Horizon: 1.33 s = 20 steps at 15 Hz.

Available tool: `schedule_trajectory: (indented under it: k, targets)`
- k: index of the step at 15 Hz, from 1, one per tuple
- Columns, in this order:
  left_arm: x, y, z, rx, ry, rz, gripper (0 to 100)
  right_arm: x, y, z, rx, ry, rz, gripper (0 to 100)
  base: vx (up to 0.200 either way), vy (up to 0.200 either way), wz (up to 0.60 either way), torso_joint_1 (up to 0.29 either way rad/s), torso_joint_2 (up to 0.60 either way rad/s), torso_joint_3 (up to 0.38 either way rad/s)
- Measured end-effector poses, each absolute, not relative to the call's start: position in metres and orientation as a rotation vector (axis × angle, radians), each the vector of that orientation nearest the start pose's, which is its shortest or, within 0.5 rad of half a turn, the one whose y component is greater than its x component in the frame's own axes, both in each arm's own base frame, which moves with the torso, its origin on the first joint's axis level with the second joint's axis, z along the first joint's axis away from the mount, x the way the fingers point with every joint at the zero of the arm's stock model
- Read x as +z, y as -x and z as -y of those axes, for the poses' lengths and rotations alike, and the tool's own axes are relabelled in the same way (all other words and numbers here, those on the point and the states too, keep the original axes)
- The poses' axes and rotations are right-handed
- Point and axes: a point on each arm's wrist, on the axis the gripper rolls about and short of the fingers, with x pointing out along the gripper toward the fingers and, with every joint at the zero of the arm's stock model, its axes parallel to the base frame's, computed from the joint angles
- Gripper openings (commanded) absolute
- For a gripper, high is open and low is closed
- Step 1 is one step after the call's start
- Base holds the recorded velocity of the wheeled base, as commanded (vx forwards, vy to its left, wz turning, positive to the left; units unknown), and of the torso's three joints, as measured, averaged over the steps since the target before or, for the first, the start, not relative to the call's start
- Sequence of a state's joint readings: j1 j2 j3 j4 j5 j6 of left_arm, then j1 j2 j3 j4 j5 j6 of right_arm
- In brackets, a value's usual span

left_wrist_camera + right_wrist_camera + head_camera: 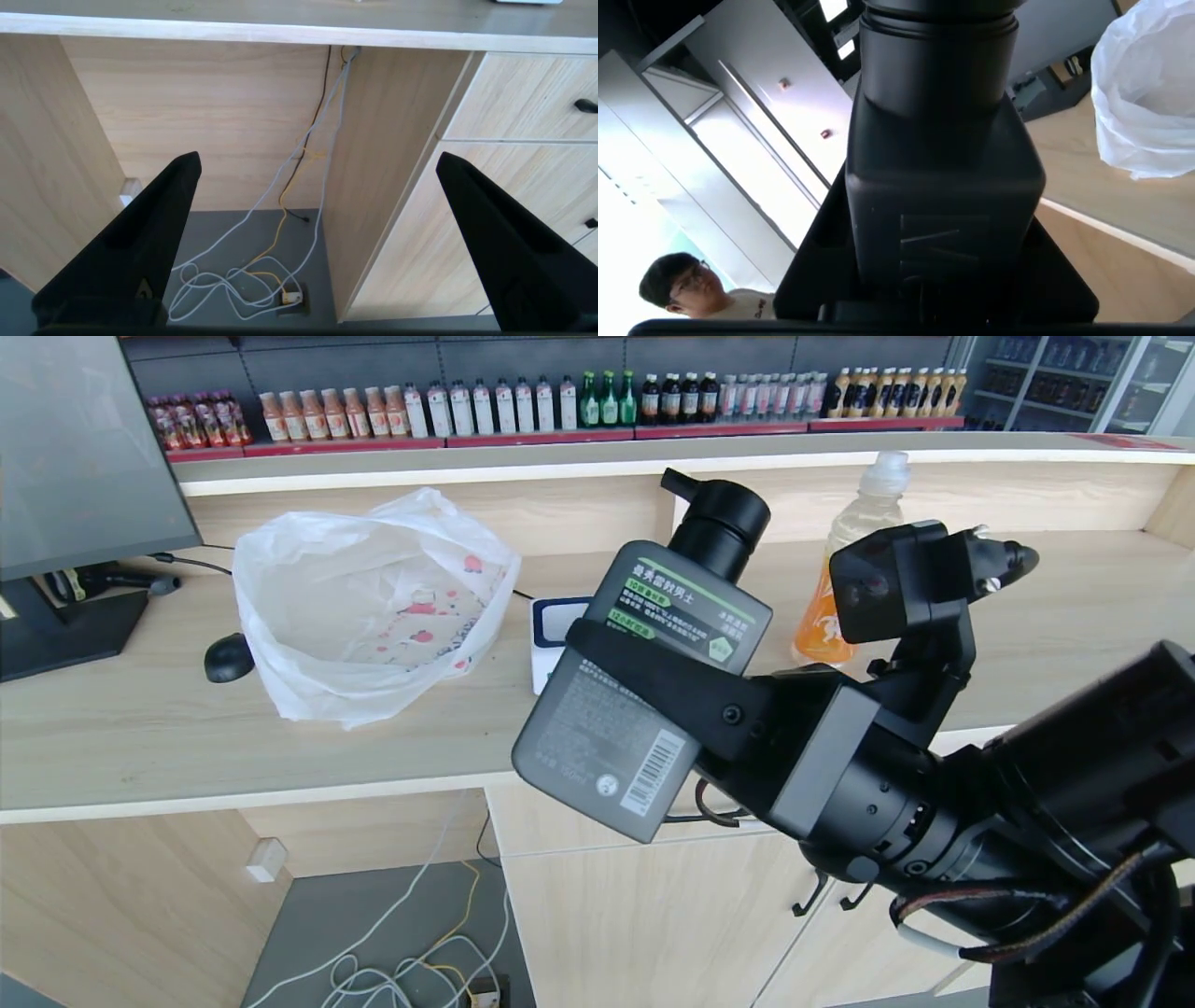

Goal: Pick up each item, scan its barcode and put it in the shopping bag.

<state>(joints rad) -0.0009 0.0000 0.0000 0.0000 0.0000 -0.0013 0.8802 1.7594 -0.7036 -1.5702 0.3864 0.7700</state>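
Your right tool [644, 674] is clamped on the dark grey pump bottle [597, 733], gripping it round the middle, with one black finger [674, 689] laid straight across its front face. You've got the bottle up in the air above the front edge of the worktop [140, 728]. It's tilted, with the black pump head pointing up and toward the back and the base down near you. The barcode [653, 771] sits on the lower corner of the bottle, facing up toward the head camera. From the right wrist, you're looking along the bottle's [943, 187] dark body, with the bag [1148, 93] off to one side.

The white shopping bag [373, 607] stands on the worktop to the left of the bottle, with its mouth gaping open. Just behind the bottle, a white box-shaped device [549, 627] peeks out, partly hidden. The orange drink bottle [845, 569] stands upright farther back on the right.

Your left tool [318, 252] hangs low in front of the cabinet with its fingers [140, 252] spread wide and nothing between them. Below it, loose cables [243, 280] lie on the floor.

A black mouse [229, 658] lies just left of the bag, and the monitor [84, 439] stands at the far left.
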Motion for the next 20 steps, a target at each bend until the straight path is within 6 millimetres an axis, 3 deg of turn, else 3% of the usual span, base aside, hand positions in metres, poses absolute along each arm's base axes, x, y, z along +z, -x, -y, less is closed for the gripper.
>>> schedule_trajectory:
  k: [5,9,11,15,20]
  targets:
    - [0.075,0.023,0.0,-0.001,-0.002,0.0,100,0.219,-0.187,-0.2,1.266,-0.678,0.073,0,0.0,0.0,0.0,0.0,0.0,0.0]
    - [0.075,0.023,0.0,-0.002,0.0,0.0,100,0.204,-0.198,-0.156,1.056,-0.535,0.132,0,0.0,0.0,0.0,0.0,0.0,0.0]
    - [0.075,0.023,0.0,-0.002,-0.002,0.0,100,0.192,-0.198,-0.142,0.872,-0.367,0.198,0,0.0,0.0,0.0,0.0,0.0,0.0]
    - [0.075,0.023,0.0,-0.001,0.001,0.0,100,0.184,-0.203,-0.131,0.517,-0.134,0.272,0,0.0,0.0,0.0,0.0,0.0,0.0]
    - [0.075,0.023,0.0,-0.002,0.002,0.0,100,0.201,-0.218,-0.118,0.417,-0.107,0.355,0,0.0,0.0,0.0,0.0,0.0,0.0]
